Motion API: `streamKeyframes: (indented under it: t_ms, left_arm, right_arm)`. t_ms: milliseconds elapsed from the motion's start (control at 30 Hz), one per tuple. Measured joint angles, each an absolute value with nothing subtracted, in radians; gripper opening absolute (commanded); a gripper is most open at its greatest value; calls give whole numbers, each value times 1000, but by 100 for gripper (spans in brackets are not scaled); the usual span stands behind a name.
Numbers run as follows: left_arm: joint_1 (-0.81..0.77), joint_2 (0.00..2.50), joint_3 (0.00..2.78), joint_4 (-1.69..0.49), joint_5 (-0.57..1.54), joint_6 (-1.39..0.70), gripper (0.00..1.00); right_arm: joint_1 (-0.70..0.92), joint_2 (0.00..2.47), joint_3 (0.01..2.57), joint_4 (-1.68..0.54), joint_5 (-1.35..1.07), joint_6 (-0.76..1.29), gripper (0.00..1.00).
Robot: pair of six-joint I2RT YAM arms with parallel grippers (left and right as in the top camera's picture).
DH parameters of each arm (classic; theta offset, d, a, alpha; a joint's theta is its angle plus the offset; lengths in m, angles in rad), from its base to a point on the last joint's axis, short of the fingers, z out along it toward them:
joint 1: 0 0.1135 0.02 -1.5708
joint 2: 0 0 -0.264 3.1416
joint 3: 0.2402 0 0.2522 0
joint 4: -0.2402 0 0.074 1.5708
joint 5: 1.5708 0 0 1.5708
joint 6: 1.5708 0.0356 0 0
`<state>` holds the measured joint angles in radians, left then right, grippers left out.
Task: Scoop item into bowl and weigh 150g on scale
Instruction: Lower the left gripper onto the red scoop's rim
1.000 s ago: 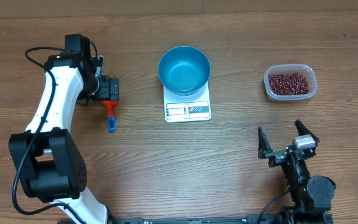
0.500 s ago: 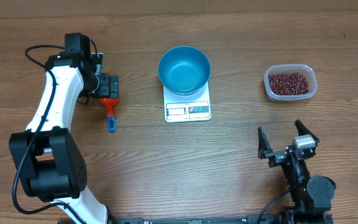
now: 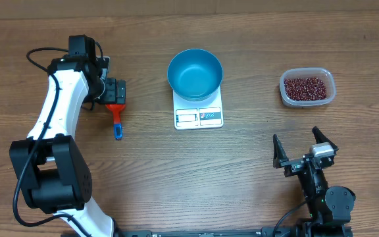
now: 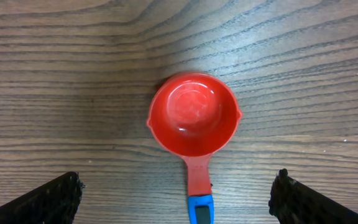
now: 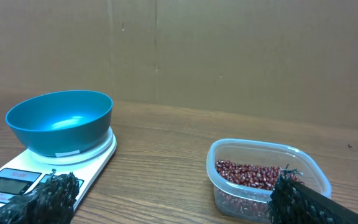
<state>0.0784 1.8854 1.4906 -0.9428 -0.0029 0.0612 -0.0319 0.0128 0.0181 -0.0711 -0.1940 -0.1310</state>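
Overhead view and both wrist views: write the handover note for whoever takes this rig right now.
Left pincer: open, empty, above the red round plastic scoop with a blue handle end, which lies on the wooden table.
Right pincer: open, empty, raised at the table's near edge.
The deep round blue bowl sits empty on the small flat white scale. The small dark red beans lie in the clear plastic tub to its right.
Done: nothing scooped yet.
Left: grasp the scoop, move beans into the bowl, weigh.
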Motion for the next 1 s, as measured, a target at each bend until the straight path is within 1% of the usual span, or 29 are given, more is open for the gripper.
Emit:
streamKeyframes:
  t_ms: [500, 733, 1000]
  left_arm:
    - [82, 1886, 1491, -942, -66, 61, 100]
    - [120, 1887, 1483, -941, -68, 61, 99]
    - [138, 1949, 1480, -920, -64, 61, 99]
  right_arm:
    - [-32, 13, 18, -72, -194, -131, 100]
    - [-32, 13, 18, -72, -194, -131, 100]
    - [-32, 13, 18, -72, -194, -131, 100]
